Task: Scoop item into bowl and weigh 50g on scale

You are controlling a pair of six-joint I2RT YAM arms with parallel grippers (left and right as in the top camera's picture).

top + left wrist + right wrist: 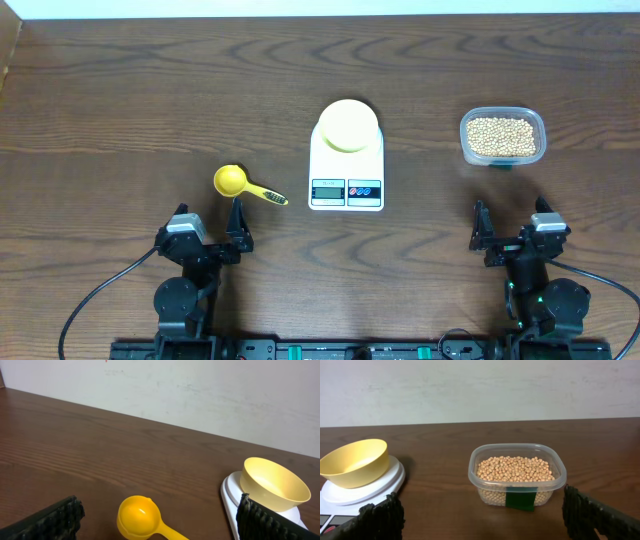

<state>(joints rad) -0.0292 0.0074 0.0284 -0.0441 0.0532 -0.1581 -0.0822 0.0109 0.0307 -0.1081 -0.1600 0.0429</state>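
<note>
While both arms wait at 6 o'clock, the beans (515, 469) sit heaped in the clear tub (472, 474), out at 2 o'clock from the scale (346, 185). They look hard, smooth and loose: light singly, quick to roll, nothing fingers can pinch. That makes the yellow scoop (232, 180) the likely thing to grab. It lies flat at the scale's 9 o'clock, its thin, stiff-looking handle running toward 4 o'clock, and that handle is the sensible hold. The left gripper (208, 222) hangs just below it with fingers spread wide and empty. The right gripper (487, 520), equally wide and empty, faces the tub. The tub looks thin-walled and may skid when dug into. The pale bowl (347, 124) sits empty on the platform's 12 o'clock end and may shift easily. Open wood surrounds everything, and the table's (120, 90) far edge at 12 o'clock lies well clear.
</note>
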